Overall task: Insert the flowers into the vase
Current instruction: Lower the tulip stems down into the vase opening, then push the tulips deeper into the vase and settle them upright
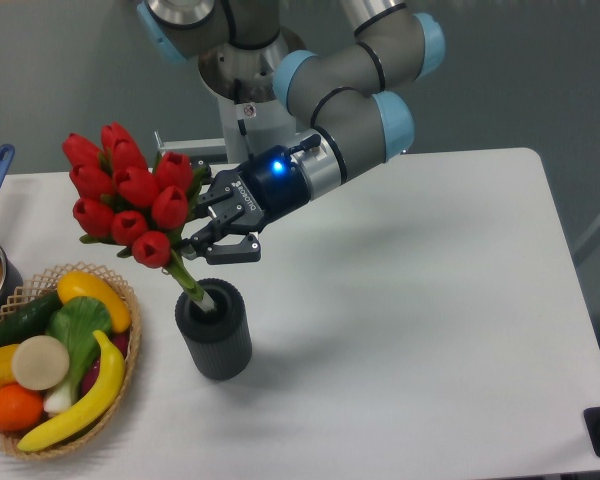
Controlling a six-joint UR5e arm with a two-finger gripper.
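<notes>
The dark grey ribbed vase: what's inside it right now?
The green stem ends of the bunch of red tulips dip into the mouth of the dark grey ribbed cylindrical vase, leaning left. The black two-finger gripper holds the stems above. How deep they reach is hidden by the wall.
</notes>
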